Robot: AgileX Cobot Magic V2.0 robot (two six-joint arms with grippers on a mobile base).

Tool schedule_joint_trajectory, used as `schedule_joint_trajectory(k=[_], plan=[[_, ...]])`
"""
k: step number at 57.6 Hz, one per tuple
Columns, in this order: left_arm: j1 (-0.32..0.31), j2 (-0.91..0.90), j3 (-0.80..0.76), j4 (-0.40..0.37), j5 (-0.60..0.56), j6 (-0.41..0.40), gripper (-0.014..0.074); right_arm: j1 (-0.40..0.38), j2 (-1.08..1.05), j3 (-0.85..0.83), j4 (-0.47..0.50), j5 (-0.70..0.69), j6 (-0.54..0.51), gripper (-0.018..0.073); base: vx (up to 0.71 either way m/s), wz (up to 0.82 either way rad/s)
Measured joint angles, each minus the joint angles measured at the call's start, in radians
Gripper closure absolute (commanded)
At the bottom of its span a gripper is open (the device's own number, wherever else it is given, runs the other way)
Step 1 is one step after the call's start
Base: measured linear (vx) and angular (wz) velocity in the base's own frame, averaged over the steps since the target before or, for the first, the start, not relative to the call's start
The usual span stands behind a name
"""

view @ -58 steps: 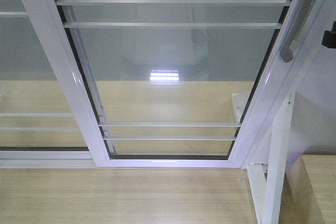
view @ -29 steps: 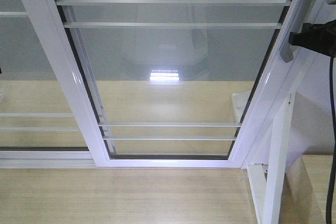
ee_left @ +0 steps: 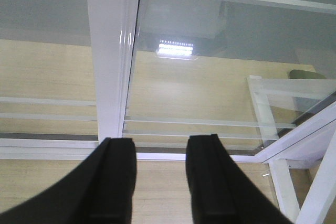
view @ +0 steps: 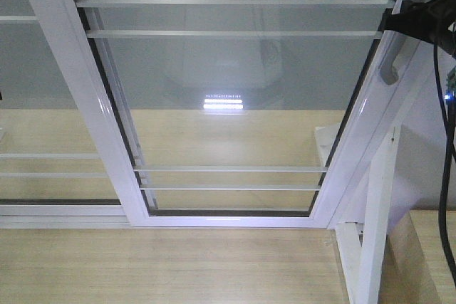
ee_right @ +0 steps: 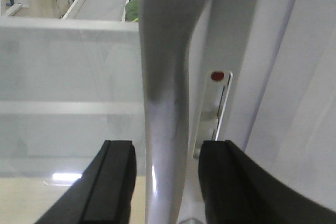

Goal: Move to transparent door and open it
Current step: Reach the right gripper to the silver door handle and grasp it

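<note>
The transparent door fills the front view: clear glass in a white frame with thin white horizontal bars. Its curved grey pull handle runs down the right stile. My right gripper is at the upper part of the handle. In the right wrist view the handle stands between my two open black fingers, with gaps on both sides. My left gripper is open and empty, facing the door's lower left stile and the wooden floor.
A second white-framed glass panel without a handle overlaps on the left. A white frame post and a pale wooden piece stand at the lower right. Black cables hang from my right arm.
My right arm has come in from the right edge to the handle. The door and the left gripper have not visibly moved.
</note>
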Motion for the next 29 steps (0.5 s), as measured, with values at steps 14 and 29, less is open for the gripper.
schedule_joint_trajectory(k=[14, 29], plan=[[0.000, 0.000, 0.000, 0.000, 0.000, 0.000, 0.0220, 0.000, 0.110, -0.125, 0.000, 0.019, 0.000, 0.0188, 0.00, 0.00], [0.000, 0.000, 0.000, 0.000, 0.000, 0.000, 0.0220, 0.000, 0.164, -0.187, 0.000, 0.046, 0.001, 0.0270, 0.00, 0.00]])
